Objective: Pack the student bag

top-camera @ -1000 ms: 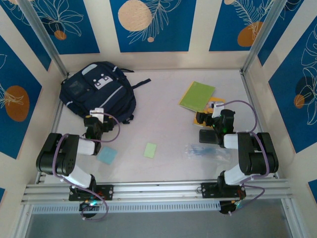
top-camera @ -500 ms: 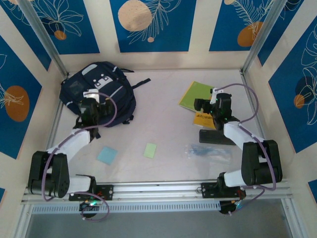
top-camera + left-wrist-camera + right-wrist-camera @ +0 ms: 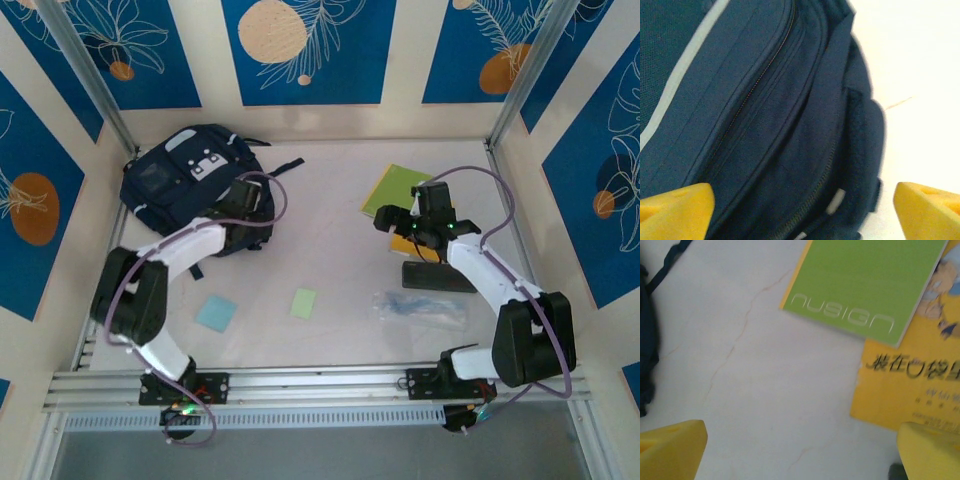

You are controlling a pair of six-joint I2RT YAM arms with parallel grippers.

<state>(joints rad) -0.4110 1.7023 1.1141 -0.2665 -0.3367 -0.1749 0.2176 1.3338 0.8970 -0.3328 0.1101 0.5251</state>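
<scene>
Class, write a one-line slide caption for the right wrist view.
Open right gripper over the white table, beside a green notebook overlapping a yellow book.

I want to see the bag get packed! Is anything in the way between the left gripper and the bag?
No. The left gripper is right over the student bag, jaws open, with nothing visible between them.

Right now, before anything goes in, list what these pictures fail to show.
- student bag: near edge hidden under the left arm, top external; whether it is unzipped is unclear.
- yellow book: title cut by the frame edge, right wrist; top part under the green notebook.
- clear packet: contents too small, top external.
</scene>
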